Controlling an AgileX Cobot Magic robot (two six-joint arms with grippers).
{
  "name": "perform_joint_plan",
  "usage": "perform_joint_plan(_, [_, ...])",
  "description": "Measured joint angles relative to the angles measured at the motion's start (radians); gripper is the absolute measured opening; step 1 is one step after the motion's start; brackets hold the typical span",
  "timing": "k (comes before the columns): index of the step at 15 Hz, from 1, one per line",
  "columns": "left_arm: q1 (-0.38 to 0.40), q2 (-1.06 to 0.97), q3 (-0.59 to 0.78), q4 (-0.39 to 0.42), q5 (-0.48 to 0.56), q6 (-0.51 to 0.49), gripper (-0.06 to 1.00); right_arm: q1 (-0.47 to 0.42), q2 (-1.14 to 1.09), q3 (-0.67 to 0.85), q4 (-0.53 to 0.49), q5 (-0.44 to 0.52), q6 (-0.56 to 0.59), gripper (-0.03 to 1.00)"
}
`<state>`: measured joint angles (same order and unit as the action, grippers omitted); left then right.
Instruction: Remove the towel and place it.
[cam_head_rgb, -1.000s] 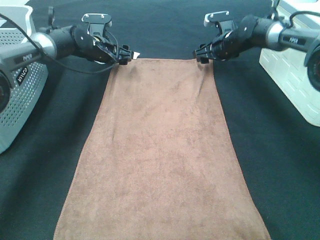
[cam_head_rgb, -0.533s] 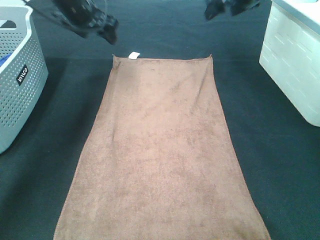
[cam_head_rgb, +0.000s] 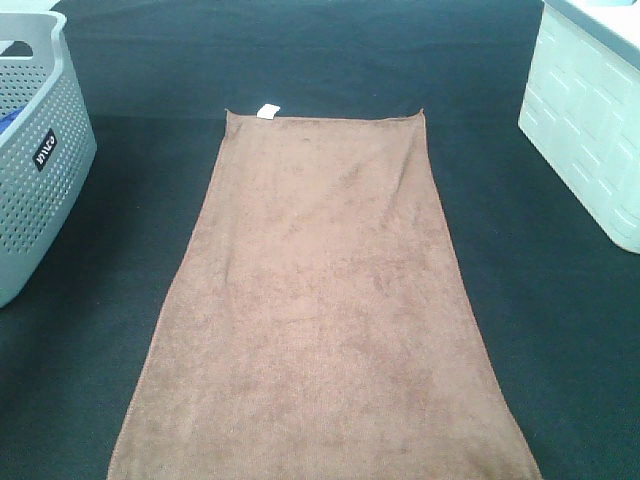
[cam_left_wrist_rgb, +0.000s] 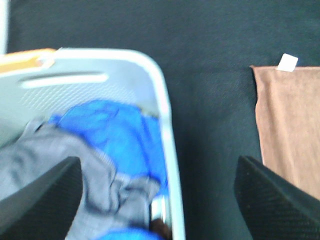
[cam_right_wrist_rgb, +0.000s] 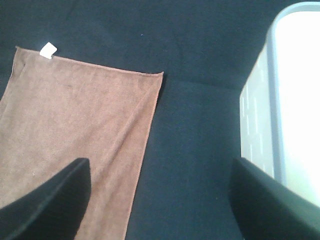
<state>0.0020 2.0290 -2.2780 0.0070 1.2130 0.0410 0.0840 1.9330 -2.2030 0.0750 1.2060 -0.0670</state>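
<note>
The brown towel (cam_head_rgb: 325, 300) lies flat and spread out on the black table covering, with its small white tag (cam_head_rgb: 267, 111) on the far short edge. Neither gripper shows in the exterior high view. In the left wrist view my left gripper (cam_left_wrist_rgb: 160, 210) is open and empty, high above the grey basket's rim, with the towel's tagged corner (cam_left_wrist_rgb: 290, 125) off to one side. In the right wrist view my right gripper (cam_right_wrist_rgb: 157, 210) is open and empty, high above the towel's other far corner (cam_right_wrist_rgb: 85, 125). Nothing touches the towel.
A grey perforated basket (cam_head_rgb: 40, 170) stands at the left edge; it holds a blue cloth (cam_left_wrist_rgb: 115, 135) and a grey cloth (cam_left_wrist_rgb: 65, 165). A white bin (cam_head_rgb: 590, 120) stands at the right edge and also shows in the right wrist view (cam_right_wrist_rgb: 257, 115).
Both grippers were at the towel's far corners a second ago. They let go, rose and moved out of the exterior view. The towel stays flat in place.
</note>
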Motion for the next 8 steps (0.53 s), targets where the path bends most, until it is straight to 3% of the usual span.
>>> perform_joint_plan(4, [0.011,-0.322,0.464,0.003,-0.003,-0.002,0.78,0.000,-0.281,0.383,0.011,0.001,0.034,0.73])
perform_joint_plan(8, [0.011,-0.788,0.983,-0.007,-0.125,-0.028,0.78,0.000,-0.728,0.897,0.026,0.004,0.078,0.73])
